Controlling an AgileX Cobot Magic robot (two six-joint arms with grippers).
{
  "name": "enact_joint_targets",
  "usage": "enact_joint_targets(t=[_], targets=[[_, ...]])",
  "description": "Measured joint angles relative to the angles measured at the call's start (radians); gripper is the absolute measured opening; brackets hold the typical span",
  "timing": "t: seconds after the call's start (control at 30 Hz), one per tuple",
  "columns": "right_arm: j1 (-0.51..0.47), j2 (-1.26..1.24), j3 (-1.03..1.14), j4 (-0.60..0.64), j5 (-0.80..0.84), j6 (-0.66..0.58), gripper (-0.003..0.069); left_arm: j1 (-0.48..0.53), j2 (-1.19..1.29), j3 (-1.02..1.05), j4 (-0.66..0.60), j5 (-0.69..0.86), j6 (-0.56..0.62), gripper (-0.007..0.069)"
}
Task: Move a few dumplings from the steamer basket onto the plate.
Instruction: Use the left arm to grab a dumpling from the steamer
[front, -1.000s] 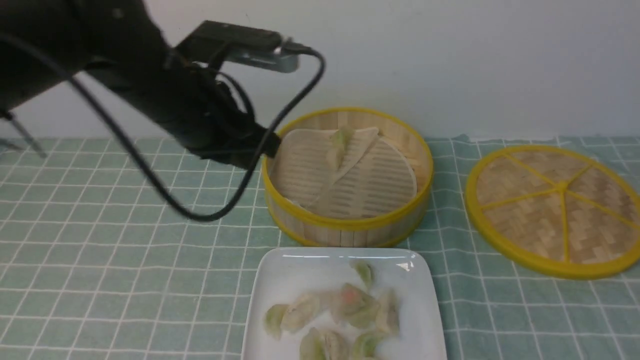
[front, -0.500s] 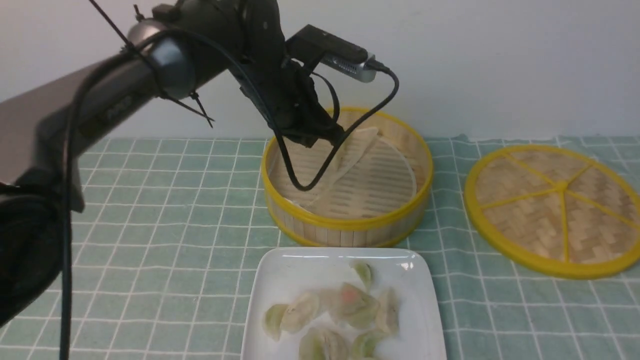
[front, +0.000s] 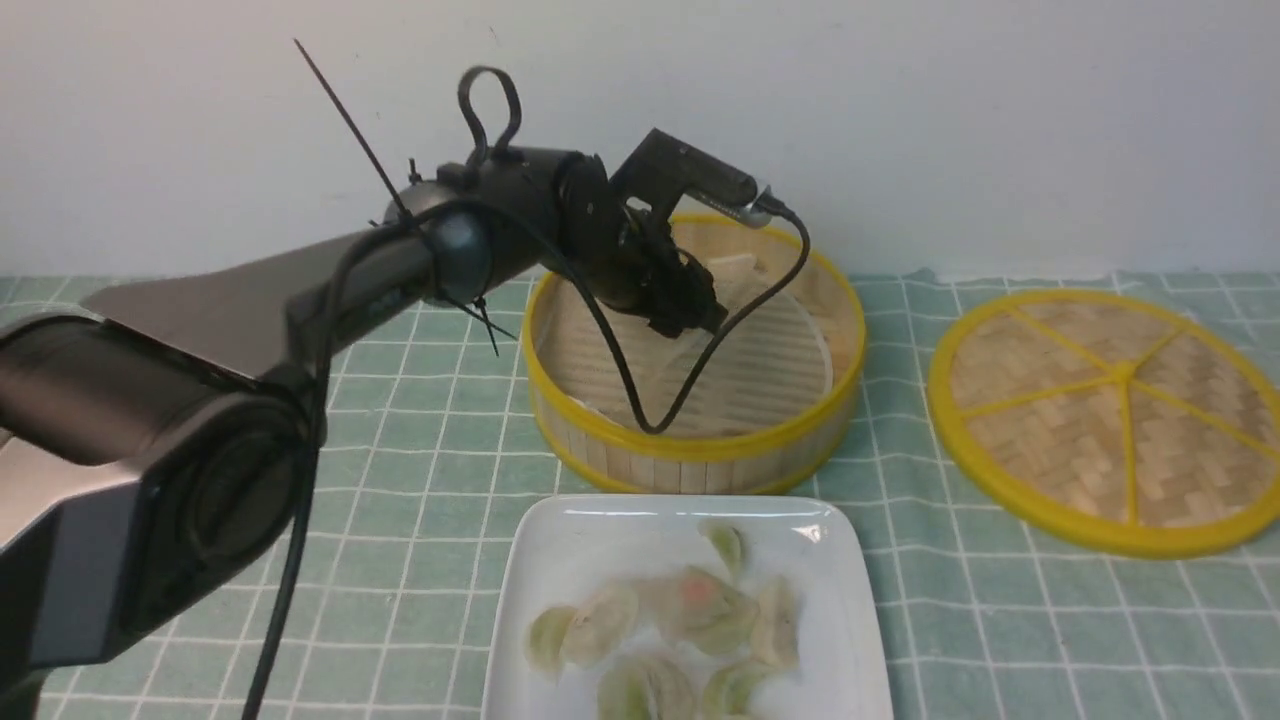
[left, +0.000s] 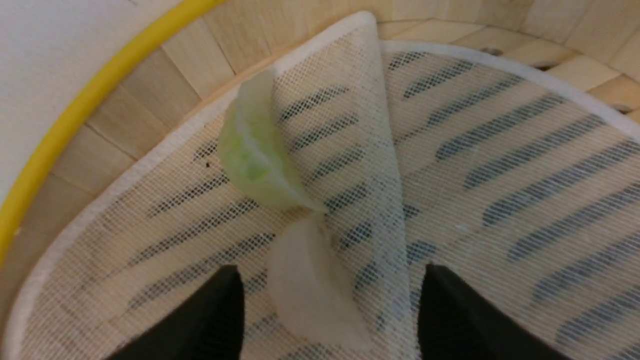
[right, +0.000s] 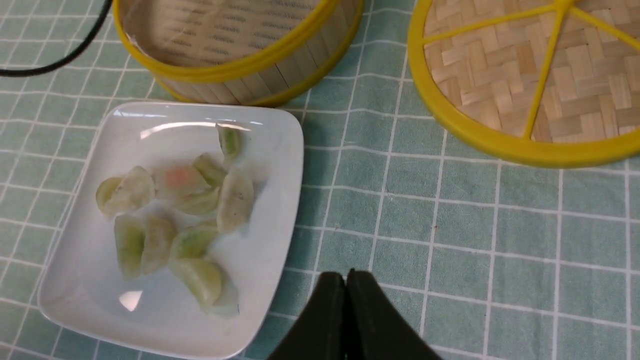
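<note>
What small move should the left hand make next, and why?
Probably lower slightly and close: the open left hand straddles the whitish crescent dumpling on the folded mesh liner inside the round yellow-rimmed bamboo steamer basket, but does not yet grip it.

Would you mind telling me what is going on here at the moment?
The left gripper is open, low inside the steamer basket, straddling a whitish dumpling with a green dumpling next to it on the folded liner. The plate already holds a pile of dumplings. The right gripper is shut, above the cloth beside the plate.
</note>
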Motion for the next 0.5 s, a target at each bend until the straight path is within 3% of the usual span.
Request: enact_joint_targets(t=[0.07, 0.17, 0.27, 0.33, 0.5], targets=[[0.000, 0.000, 0.000, 0.000, 0.000, 0.000, -0.0013, 0.000, 0.037, 0.000, 0.000, -0.045, 0.000, 0.0475], [0.000, 0.000, 0.000, 0.000, 0.000, 0.000, -0.0013, 0.000, 0.060, 0.000, -0.006, -0.067, -0.001, 0.0473], [0.000, 0.000, 0.000, 0.000, 0.000, 0.000, -0.0013, -0.001, 0.061, -0.003, -0.012, -0.060, -0.020, 0.0367], [0.000, 0.000, 0.000, 0.000, 0.000, 0.000, -0.0013, -0.003, 0.054, -0.003, -0.013, -0.041, -0.039, 0.0218], [0.000, 0.000, 0.000, 0.000, 0.000, 0.000, -0.0013, -0.003, -0.009, -0.003, 0.001, 0.062, -0.047, 0.0206]])
